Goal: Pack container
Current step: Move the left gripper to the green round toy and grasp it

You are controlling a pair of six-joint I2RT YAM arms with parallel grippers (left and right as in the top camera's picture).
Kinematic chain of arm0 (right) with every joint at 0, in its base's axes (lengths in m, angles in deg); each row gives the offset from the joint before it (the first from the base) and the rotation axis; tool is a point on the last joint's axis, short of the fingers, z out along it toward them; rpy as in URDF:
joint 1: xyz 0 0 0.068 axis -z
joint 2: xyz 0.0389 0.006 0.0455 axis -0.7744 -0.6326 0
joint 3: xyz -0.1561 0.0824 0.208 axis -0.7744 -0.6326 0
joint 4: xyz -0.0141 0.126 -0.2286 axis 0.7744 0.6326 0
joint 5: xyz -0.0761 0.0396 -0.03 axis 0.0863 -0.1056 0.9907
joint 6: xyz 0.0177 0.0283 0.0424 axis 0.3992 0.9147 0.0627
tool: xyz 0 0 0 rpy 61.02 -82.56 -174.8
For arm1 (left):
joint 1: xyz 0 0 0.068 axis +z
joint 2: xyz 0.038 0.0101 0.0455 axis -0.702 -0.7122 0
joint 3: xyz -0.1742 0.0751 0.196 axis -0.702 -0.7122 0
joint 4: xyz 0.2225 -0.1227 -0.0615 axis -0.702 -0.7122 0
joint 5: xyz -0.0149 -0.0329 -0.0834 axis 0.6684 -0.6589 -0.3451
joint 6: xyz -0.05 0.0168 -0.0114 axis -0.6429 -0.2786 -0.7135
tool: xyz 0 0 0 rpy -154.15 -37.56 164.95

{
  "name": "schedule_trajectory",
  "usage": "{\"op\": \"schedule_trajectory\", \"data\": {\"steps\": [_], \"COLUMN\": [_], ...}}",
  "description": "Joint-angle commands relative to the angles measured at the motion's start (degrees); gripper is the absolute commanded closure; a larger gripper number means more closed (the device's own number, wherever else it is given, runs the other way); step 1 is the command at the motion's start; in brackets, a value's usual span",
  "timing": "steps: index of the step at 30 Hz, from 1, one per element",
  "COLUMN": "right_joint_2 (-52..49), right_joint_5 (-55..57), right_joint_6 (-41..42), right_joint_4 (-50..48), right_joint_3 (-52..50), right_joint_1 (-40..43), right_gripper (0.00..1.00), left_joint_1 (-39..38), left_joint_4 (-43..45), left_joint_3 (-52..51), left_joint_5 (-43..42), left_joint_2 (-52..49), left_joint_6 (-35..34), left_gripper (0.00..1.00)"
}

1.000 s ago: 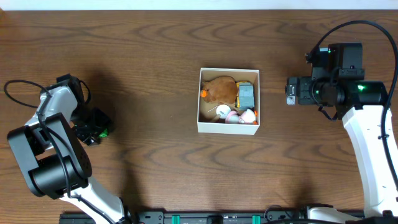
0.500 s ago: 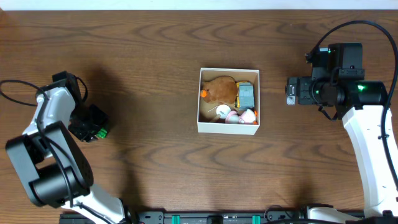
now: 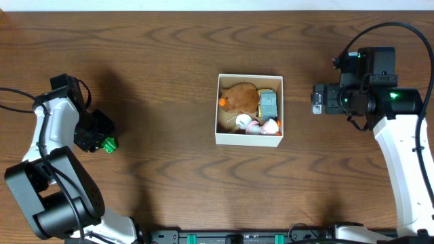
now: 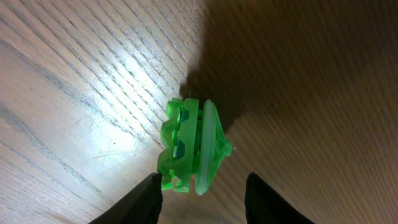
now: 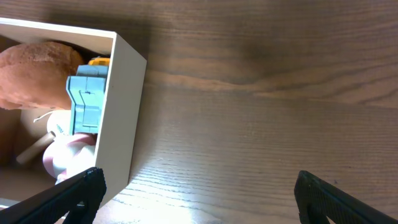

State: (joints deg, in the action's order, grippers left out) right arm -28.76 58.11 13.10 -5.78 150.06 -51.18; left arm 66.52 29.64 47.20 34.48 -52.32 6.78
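Note:
The container (image 3: 248,139), a square white-walled box with a brown inside, stands mid-table. It holds a brown plush (image 3: 239,98), a grey-blue toy (image 3: 269,103) and a pink-and-white toy (image 3: 266,127). A small green plastic toy (image 3: 107,144) lies on the table at the far left. My left gripper (image 3: 100,138) is open right at it. In the left wrist view the green toy (image 4: 193,146) lies just ahead of the open fingers (image 4: 202,190), its near end between the tips. My right gripper (image 3: 317,99) is open and empty, right of the container. The container wall (image 5: 121,112) shows in its view.
Dark wooden table (image 3: 169,54) all around. The right wrist view shows bare wood (image 5: 261,124) between the wide-open fingers (image 5: 199,193). Cables run along the table's front edge.
My left arm has risen a little. The green toy now lies in plainer sight on the table by the fingertips. The right arm and container have not moved.

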Motion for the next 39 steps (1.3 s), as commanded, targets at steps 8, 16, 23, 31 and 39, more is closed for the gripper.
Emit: {"op": "schedule_trajectory", "data": {"steps": [8, 16, 23, 31, 39], "right_joint_2": [-0.4, -0.4, -0.4, -0.4, -0.4], "right_joint_5": [0.0, 0.0, 0.0, 0.0, 0.0], "right_joint_6": [1.0, 1.0, 1.0, 1.0, 1.0], "right_joint_4": [0.1, 0.1, 0.1, 0.1, 0.1], "right_joint_3": [-0.3, -0.3, -0.3, -0.3, -0.3], "right_joint_1": [0.4, 0.4, 0.4, 0.4, 0.4], "right_gripper": [0.01, 0.01, 0.01, 0.01, 0.01], "left_joint_1": [0.1, 0.1, 0.1, 0.1, 0.0], "left_joint_4": [1.0, 5.3, 5.7, 5.7, 3.9], "left_joint_3": [-2.7, -7.8, -7.8, -7.8, -6.0], "left_joint_5": [0.0, 0.0, 0.0, 0.0, -2.8], "left_joint_2": [0.3, 0.3, 0.3, 0.3, 1.1], "left_joint_6": [-0.1, -0.1, -0.1, -0.1, -0.1], "left_gripper": [0.54, 0.51, 0.66, 0.72, 0.81]}}
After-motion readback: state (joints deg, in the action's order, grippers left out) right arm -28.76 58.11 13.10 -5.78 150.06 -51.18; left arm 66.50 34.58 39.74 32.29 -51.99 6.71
